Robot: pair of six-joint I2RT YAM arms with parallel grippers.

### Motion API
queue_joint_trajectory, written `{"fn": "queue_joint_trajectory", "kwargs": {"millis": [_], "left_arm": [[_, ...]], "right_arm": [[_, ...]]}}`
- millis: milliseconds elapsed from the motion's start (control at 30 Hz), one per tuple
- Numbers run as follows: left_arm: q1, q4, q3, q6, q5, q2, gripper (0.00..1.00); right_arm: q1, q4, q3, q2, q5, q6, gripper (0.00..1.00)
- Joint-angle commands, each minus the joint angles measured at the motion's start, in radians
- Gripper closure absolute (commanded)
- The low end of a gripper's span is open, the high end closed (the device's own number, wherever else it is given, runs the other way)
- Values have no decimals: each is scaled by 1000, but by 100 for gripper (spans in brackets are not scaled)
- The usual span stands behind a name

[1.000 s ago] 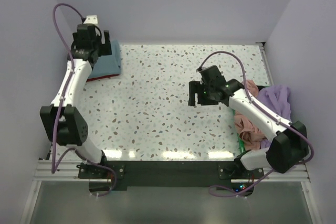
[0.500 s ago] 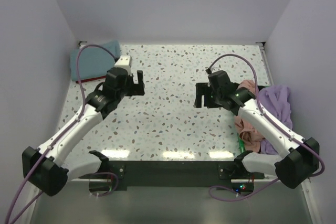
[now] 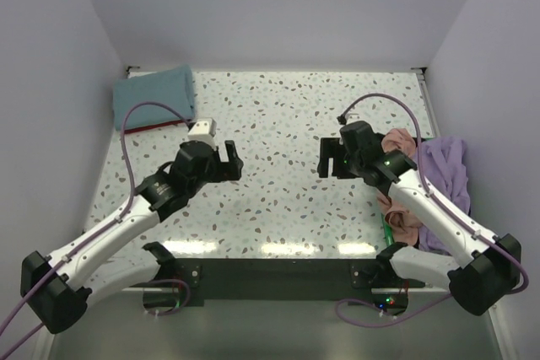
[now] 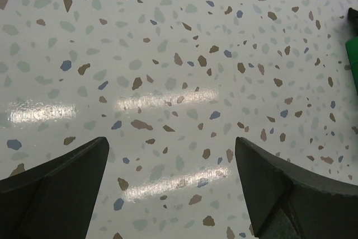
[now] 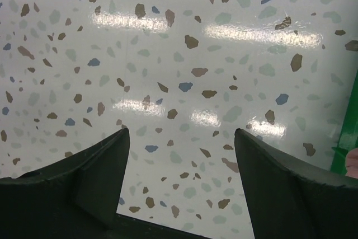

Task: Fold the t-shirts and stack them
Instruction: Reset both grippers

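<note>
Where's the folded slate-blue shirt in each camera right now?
Top external: slate-blue shirt, folded, at the far-left corner of the speckled tabletop.
Left wrist: not in it.
Right wrist: not in it.
Shared landmark: the speckled tabletop, which shows in all three views.

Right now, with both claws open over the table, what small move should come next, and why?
Probably swing the right claw rightward to the crumpled salmon-pink shirt, the nearest unfolded one, beside the lavender shirt. Both it and the left claw hang open and empty over the table, and the slate-blue shirt already lies folded in the far left corner.
</note>
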Motion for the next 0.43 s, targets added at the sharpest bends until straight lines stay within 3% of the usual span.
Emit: {"fn": "queue_joint_trajectory", "kwargs": {"millis": [0,133,400], "left_arm": [[-6,55,-6,-44,-63,-59,0],[-5,102,-46,-66,-101,-148,0],[-6,55,-44,-50,-155,-177,0]], "right_arm": [[4,18,-13,-25,42,17,21],[4,-2,-12,-34,51,20,21],[4,-14,-47,-87,64,55,21]]}}
